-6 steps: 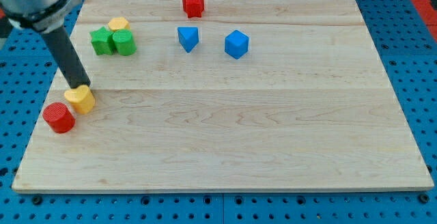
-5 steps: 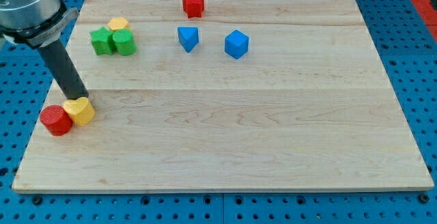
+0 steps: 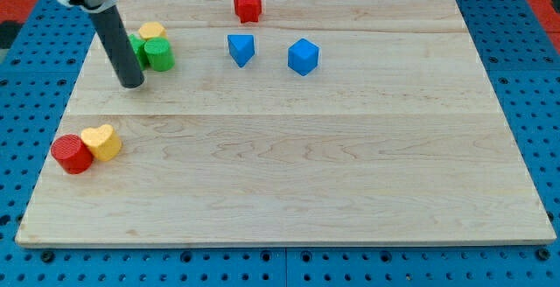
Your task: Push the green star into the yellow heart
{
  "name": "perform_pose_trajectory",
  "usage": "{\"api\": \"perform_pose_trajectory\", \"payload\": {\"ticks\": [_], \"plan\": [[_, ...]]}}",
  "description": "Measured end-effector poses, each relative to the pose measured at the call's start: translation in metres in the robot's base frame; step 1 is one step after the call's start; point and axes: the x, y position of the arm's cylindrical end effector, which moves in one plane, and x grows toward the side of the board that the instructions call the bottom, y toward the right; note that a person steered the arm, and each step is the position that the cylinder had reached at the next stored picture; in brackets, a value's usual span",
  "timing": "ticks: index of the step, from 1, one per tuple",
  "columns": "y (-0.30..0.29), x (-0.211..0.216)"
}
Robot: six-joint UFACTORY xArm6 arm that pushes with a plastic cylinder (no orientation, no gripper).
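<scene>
The green star [image 3: 136,51] lies near the board's upper left, mostly hidden behind my rod. It touches a green cylinder [image 3: 159,54] on its right and a yellow block [image 3: 152,31] above. The yellow heart [image 3: 103,143] lies at the left edge, lower down, touching a red cylinder [image 3: 71,154] on its left. My tip [image 3: 131,83] rests on the board just below the green star, well above the yellow heart.
A red star [image 3: 248,6] sits near the top edge. A blue triangular block [image 3: 241,49] and a blue cube [image 3: 303,56] lie right of the green group. The wooden board [image 3: 350,164] lies on a blue pegboard.
The yellow heart was pushed down-left against the red cylinder. My tip then left the heart and moved up and right to just below the green star.
</scene>
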Motion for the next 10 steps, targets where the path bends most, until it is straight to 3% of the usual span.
{"api": "perform_pose_trajectory", "payload": {"ticks": [1,3,4,6,9,10], "plan": [[0.059,-0.001],[0.065,-0.056],[0.058,-0.090],[-0.035,-0.142],[-0.019,-0.079],[-0.021,-0.099]]}}
